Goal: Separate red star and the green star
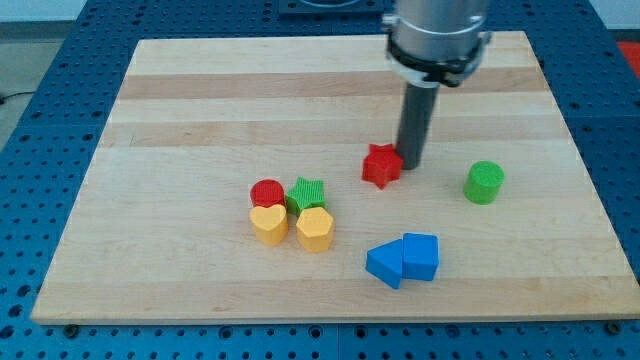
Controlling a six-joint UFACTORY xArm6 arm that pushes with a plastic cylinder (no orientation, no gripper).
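Observation:
The red star point(381, 165) lies near the middle of the wooden board point(200, 100). My tip point(411, 162) stands right against the red star's right side. The green star point(307, 192) lies to the lower left of the red star, a clear gap apart from it. The green star sits in a tight cluster, touching a red cylinder point(267, 193) on its left and a yellow hexagon point(314, 229) below it.
A yellow heart point(268, 223) sits below the red cylinder. A green cylinder point(484, 182) stands at the view's right. Two blue blocks point(403, 259) lie together near the board's bottom edge. A blue perforated table surrounds the board.

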